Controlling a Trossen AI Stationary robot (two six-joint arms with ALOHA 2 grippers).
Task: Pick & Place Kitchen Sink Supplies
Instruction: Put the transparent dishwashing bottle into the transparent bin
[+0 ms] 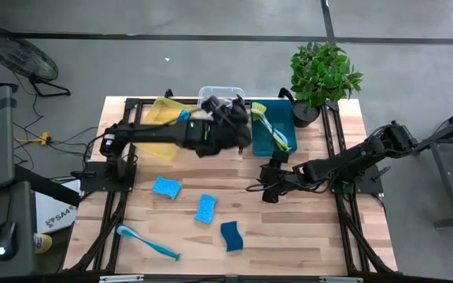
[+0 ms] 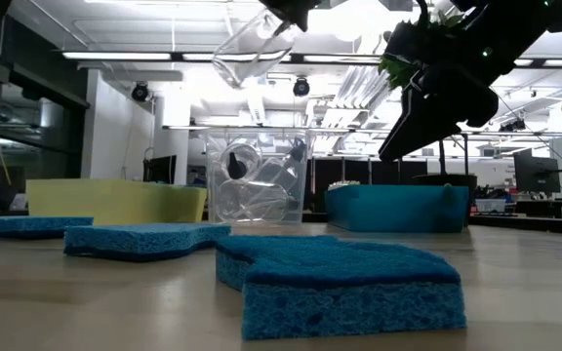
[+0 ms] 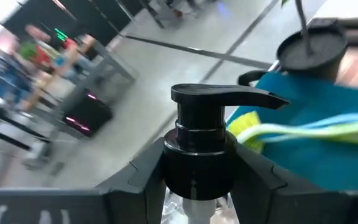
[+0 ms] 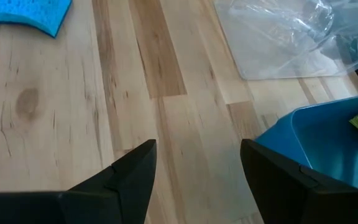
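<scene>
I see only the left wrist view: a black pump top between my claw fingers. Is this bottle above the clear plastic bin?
Observer: Yes. The left claw holds the clear plastic pump bottle tilted, above the clear plastic bin, with a gap to its rim.
Operator: Is that bin empty?
Observer: No, another clear bottle with a black top lies inside.
Operator: Where is the right arm?
Observer: The right claw is open, low over the wooden table, beside the teal plastic bin.

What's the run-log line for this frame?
left gripper: shut on pump bottle, raised over clear bin | right gripper: open, empty, low beside teal bin | on table: three sponges, blue brush
</scene>
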